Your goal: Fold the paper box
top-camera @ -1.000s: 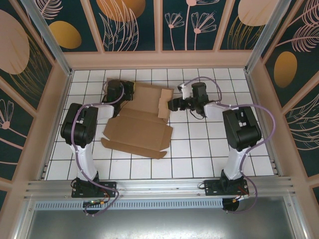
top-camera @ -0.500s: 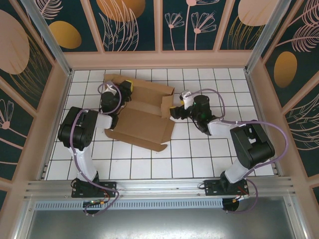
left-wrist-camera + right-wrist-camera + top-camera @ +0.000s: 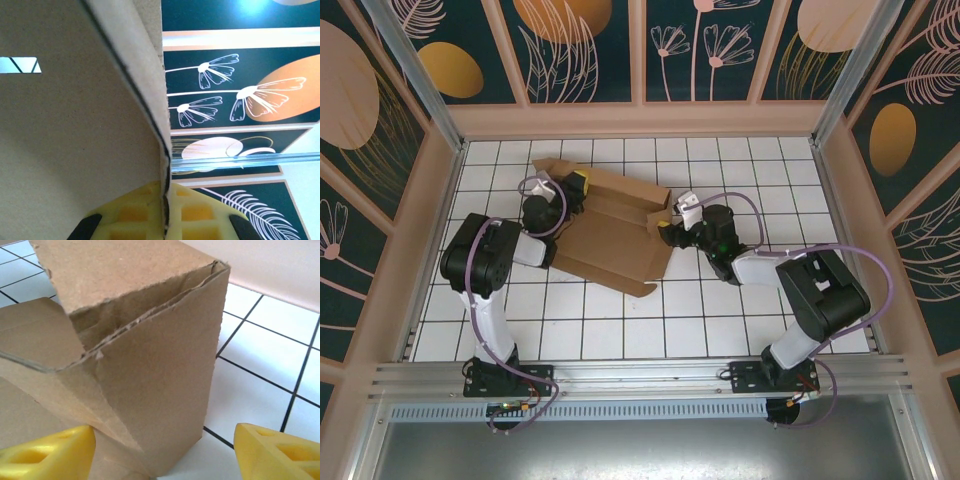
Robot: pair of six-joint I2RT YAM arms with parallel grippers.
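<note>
Toward the far left of the table (image 3: 720, 320), the paper box (image 3: 615, 240) lay half folded, the left gripper (image 3: 165, 212) pinched on its edge, the right gripper (image 3: 162, 452) spread wide and empty before a raised flap (image 3: 150, 365), which probably needed pushing inward next.

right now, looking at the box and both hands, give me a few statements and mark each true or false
1. The left hand is shut on an edge of the paper box. True.
2. The right hand is clamped on a flap. False: it is open, with an upright corner of the box in the gap.
3. The paper box rests on a white tiled table. True.
4. The paper box is fully closed. False: it is only partly folded, with panels spread out on the tiles.
</note>
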